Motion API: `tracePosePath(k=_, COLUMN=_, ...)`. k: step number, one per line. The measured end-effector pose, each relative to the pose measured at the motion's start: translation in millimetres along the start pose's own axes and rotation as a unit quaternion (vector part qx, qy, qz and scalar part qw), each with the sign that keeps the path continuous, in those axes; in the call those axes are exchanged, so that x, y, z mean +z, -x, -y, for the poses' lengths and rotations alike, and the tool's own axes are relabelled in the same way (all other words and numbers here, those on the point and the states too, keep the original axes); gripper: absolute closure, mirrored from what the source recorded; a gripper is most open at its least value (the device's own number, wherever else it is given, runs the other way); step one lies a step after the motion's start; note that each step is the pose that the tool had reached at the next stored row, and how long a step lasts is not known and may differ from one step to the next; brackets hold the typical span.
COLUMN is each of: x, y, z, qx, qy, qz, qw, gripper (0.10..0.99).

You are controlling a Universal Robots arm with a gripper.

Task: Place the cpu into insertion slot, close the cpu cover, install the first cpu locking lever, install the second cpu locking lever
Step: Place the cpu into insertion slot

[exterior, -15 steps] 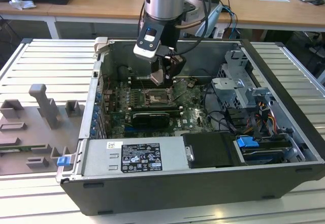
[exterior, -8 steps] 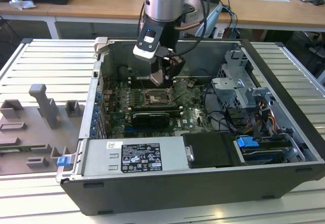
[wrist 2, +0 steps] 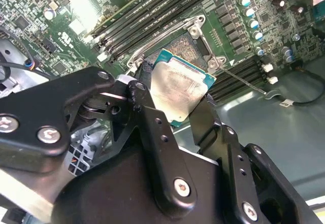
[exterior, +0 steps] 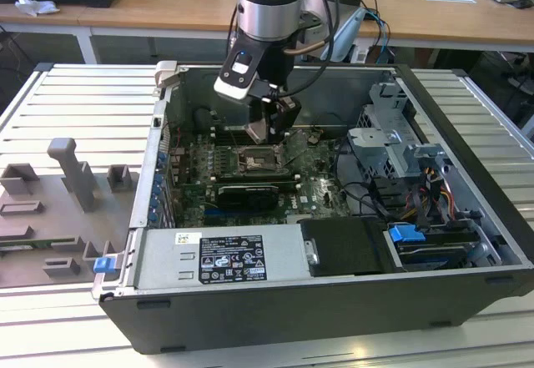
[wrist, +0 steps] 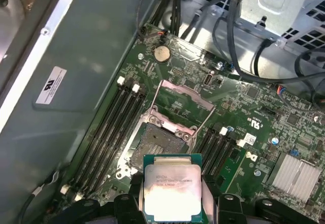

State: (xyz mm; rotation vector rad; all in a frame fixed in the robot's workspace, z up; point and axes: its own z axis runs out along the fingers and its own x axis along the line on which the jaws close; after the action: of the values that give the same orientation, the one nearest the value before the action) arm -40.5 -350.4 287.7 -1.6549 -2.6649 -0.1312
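Just above the open socket (wrist: 157, 145), the claw (wrist: 172, 206) pinches the chip (wrist: 171, 183) by two edges, level, presumably to seat it squarely.

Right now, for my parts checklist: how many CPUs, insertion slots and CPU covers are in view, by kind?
cpu: 1
insertion slot: 1
cpu cover: 1
Total: 3

Ribbed metal table (exterior: 79, 93): open computer case (exterior: 250, 322), grey fixture block (exterior: 37, 218).
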Motion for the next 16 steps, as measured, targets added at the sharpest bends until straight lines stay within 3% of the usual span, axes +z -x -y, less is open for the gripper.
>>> tracePosePath(k=16, x=4.4, y=0.2, z=0.3, qx=0.016, qy=0.0008, qz=0.0012, qw=0.9999, gripper=0.545)
